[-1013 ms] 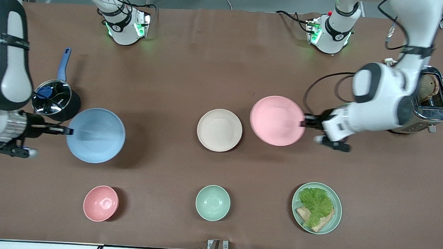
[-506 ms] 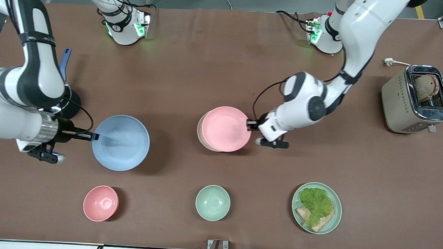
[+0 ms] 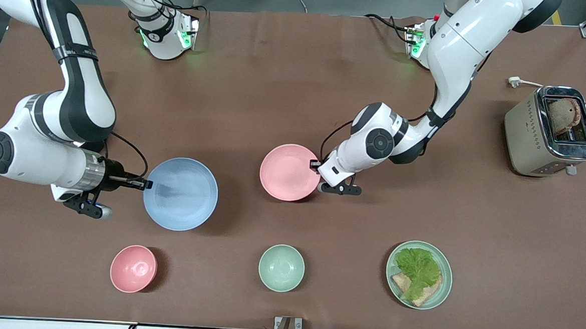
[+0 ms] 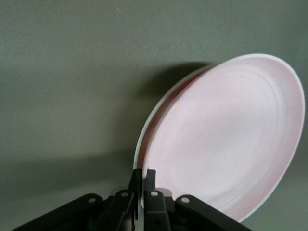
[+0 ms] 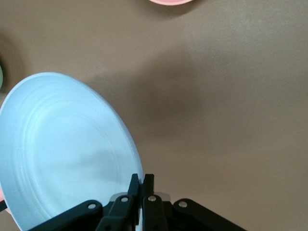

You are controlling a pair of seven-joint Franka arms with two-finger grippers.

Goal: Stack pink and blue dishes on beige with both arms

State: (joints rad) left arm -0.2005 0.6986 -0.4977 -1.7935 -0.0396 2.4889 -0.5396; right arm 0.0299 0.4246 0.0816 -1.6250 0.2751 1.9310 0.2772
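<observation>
Over beige plate (image 4: 144, 139), left tool (image 3: 315, 163) pinching pink plate (image 3: 287, 172)

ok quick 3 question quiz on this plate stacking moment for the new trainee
1. True or false: the left gripper is shut on the pink plate.
2. Which plate does the right gripper hold? A) blue plate B) a mint-green one C) none
3. Fill in: the pink plate sits over the ____ plate.

Key: 1 true; 2 A; 3 beige
</observation>
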